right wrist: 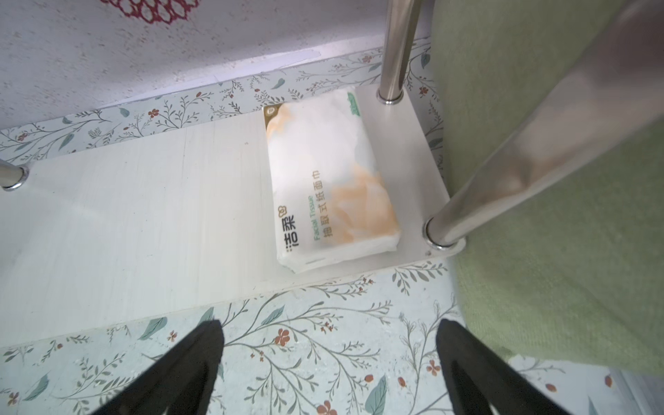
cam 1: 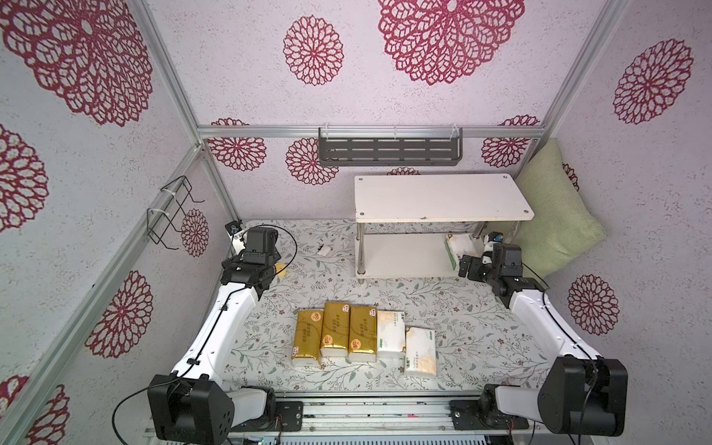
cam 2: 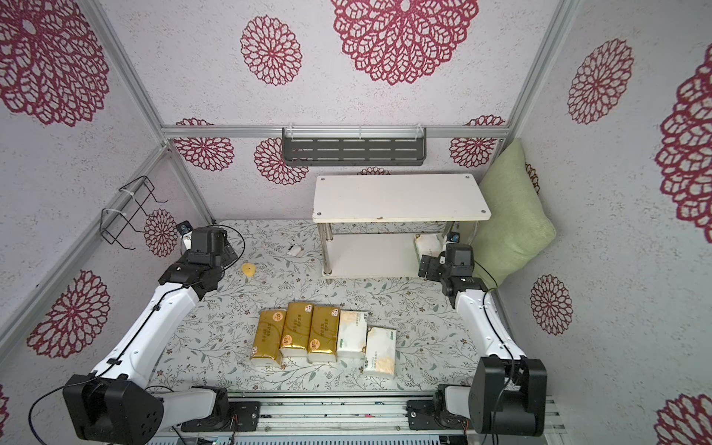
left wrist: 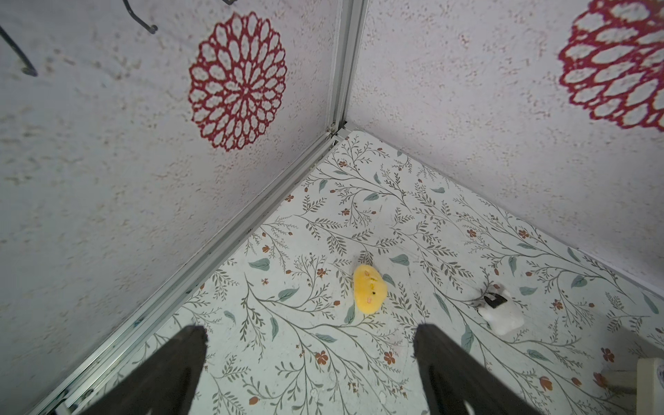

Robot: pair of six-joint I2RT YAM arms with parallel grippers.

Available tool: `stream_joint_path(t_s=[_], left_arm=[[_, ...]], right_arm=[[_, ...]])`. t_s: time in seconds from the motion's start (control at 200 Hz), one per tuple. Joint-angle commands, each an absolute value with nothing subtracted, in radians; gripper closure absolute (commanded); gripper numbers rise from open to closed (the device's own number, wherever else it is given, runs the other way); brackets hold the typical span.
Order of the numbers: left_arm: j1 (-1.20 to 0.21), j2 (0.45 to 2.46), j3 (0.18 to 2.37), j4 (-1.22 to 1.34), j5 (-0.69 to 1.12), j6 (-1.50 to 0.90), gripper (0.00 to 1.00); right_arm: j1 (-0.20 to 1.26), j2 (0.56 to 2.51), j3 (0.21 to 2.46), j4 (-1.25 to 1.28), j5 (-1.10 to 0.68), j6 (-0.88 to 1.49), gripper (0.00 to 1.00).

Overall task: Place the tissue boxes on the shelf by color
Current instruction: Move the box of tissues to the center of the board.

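One white pack [right wrist: 332, 187] lies flat at the 3 o'clock end of the shelf's [cam 1: 439, 196] lower board [right wrist: 143, 215]. The right jaws hang spread and empty just in front of it. The left jaws are spread and empty too, at 10 o'clock by a yellow toy [left wrist: 369, 289].

I'd back the right arm [cam 1: 539, 319] straight out, clear of the chrome leg [right wrist: 539, 143] and green pillow [cam 1: 554, 227]. Then gently pinch the end pack [cam 1: 420, 350] across its narrow width, since it looks squishy. The gold packs [cam 1: 336, 327] sit at 6 o'clock on the floral table [cam 1: 481, 319]. The walls are close, so it's tight.
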State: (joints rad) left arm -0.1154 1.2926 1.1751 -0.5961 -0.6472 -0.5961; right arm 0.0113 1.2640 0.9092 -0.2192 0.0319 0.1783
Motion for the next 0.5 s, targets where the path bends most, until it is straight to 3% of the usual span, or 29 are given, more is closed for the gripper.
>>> stream_joint_path(t_s=[0.0,0.495], left_arm=[[-0.125,1.305,1.177,-0.580,-0.634,-0.602,0.02],[-0.129,1.325,1.182,-0.574,-0.630,-0.601,0.03]], right_arm=[[0.036,1.202,0.889,-0.246,0.052,0.237,0.01],[0.275,1.094,0.747,-0.372,0.150,0.399,0.01]])
